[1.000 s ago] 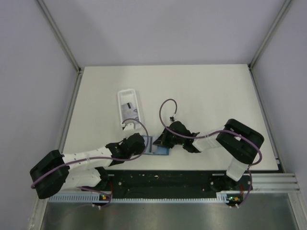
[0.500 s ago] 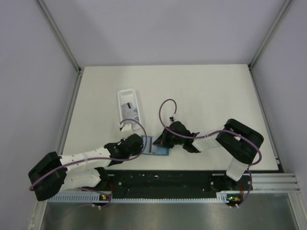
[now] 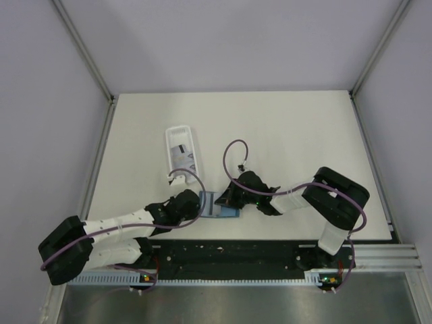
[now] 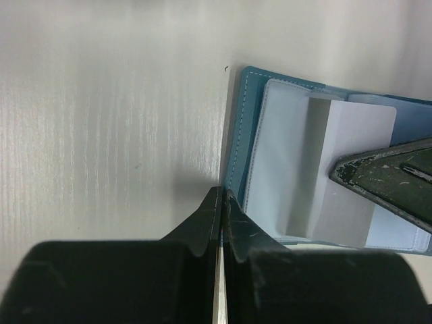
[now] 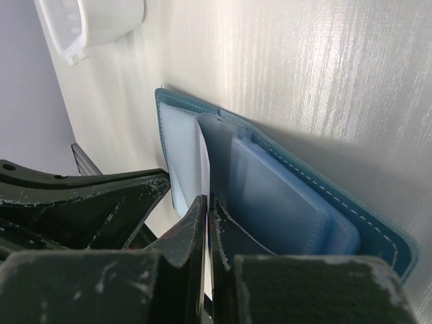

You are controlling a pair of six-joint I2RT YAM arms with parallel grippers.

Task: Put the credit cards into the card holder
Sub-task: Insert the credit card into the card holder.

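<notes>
The teal card holder (image 3: 217, 206) lies open on the table near the front edge, between my two grippers. In the left wrist view its teal border (image 4: 237, 135) frames pale inner pockets. My right gripper (image 3: 228, 198) is shut on a thin white credit card (image 5: 202, 152), seen edge-on and standing in the holder's (image 5: 324, 196) inner pocket. That card (image 4: 351, 155) shows flat and white in the left wrist view, under a right finger (image 4: 391, 179). My left gripper (image 3: 197, 204) is shut, its tips (image 4: 222, 194) at the holder's left edge. More credit cards (image 3: 181, 150) lie in the tray.
A long white plastic tray (image 3: 182, 152) lies behind and to the left of the holder; its end shows in the right wrist view (image 5: 101, 20). The table's front edge and the arm bases are just in front of the grippers.
The left arm's forearm has shifted slightly down and left. The right gripper and the card stay almost where they were at the holder.
</notes>
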